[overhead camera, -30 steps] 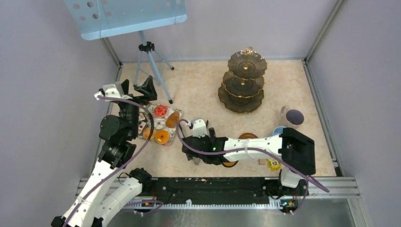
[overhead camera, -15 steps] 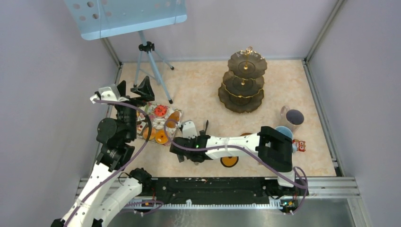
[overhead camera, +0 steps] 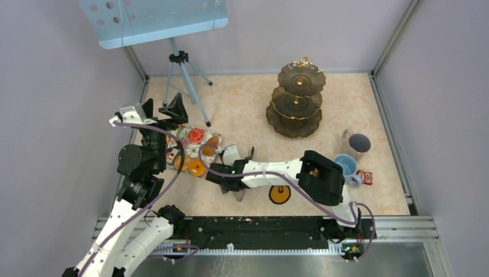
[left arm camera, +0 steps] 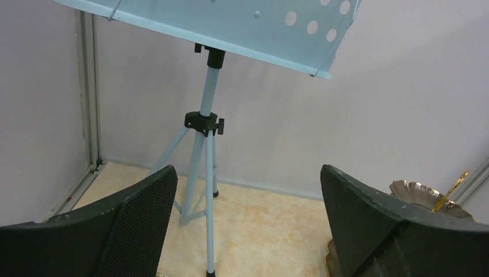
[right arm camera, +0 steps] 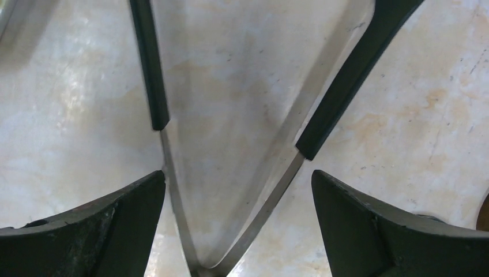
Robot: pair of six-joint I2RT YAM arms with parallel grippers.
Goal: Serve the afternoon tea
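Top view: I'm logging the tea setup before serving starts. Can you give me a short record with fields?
stand: far side of table, right of centre
pastries: grouped at left, by left arm
cup: right side, just nearer than mug
tongs: lying on table under right tool
right tool: open, holding nothing
left tool: open, holding nothing

Even, diffuse overhead light is recorded in all views; exposure is bright. Short, soft shadows are cast on the tabletop (overhead camera: 242, 104). A dull sheen is noted on the metal tongs (right arm camera: 268, 199). The left claw (left arm camera: 248, 173) is rendered dark and slightly soft at the lower frame edge.
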